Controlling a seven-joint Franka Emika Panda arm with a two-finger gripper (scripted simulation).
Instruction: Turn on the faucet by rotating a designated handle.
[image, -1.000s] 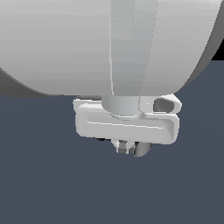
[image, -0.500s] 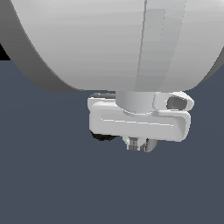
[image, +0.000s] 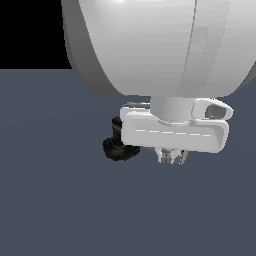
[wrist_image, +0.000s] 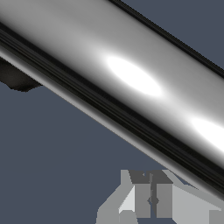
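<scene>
In the exterior view my white gripper (image: 170, 159) hangs below the big white arm link, its two short fingers (image: 165, 156) pressed together and holding nothing. The faucet's lumpy black base (image: 118, 146) pokes out on the exterior view's left of the gripper body. The chrome handle is hidden there behind the gripper. In the wrist view the handle (wrist_image: 131, 83) is a thick shiny cylinder that crosses the whole picture diagonally, very close. The shut gripper (wrist_image: 151, 183) sits just beside the handle, with its fingertips near its edge. A bit of the black base (wrist_image: 17, 79) shows at one end.
The floor (image: 55, 200) is a flat dark blue-grey surface under everything. The large white arm link (image: 160, 45) fills the upper part of the exterior view and hides what is behind it.
The arm and gripper have shifted towards the exterior view's right. The black base, mostly hidden one second ago, now shows beside the gripper. The fingers stay together.
</scene>
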